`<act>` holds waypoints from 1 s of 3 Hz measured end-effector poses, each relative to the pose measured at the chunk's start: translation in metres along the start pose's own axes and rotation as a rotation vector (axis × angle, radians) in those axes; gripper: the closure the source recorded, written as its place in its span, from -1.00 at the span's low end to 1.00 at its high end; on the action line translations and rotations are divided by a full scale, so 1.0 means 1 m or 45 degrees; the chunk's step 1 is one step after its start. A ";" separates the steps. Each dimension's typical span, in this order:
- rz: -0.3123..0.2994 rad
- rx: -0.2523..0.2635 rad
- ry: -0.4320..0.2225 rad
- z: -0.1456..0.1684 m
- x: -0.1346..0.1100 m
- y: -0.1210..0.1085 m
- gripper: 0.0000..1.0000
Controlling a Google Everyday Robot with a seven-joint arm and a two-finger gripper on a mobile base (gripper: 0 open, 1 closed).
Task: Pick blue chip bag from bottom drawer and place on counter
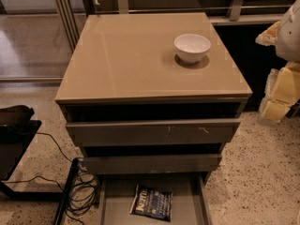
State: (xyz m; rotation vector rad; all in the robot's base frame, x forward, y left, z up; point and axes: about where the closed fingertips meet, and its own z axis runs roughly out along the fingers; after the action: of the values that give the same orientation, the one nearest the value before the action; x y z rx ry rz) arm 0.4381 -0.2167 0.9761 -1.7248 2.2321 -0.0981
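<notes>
In the camera view, the blue chip bag (151, 202) lies flat on the floor of the open bottom drawer (117, 205), below the counter's (131, 55) near edge. A white bowl (192, 47) sits toward the counter's far right corner. The gripper (280, 90) hangs off the right edge, well apart from the bag; it is fully open. The bag looks light, crinkly and slippery, so pinching a raised crimped edge seems safest.
</notes>
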 end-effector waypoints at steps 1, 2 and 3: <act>0.000 0.000 0.000 0.000 0.000 0.000 -1.00; -0.031 0.014 -0.013 0.012 0.002 0.003 -1.00; -0.102 0.012 -0.073 0.042 0.008 0.017 -1.00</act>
State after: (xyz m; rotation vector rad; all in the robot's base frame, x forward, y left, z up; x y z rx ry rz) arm 0.4331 -0.2139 0.9304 -1.7898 2.1191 -0.0765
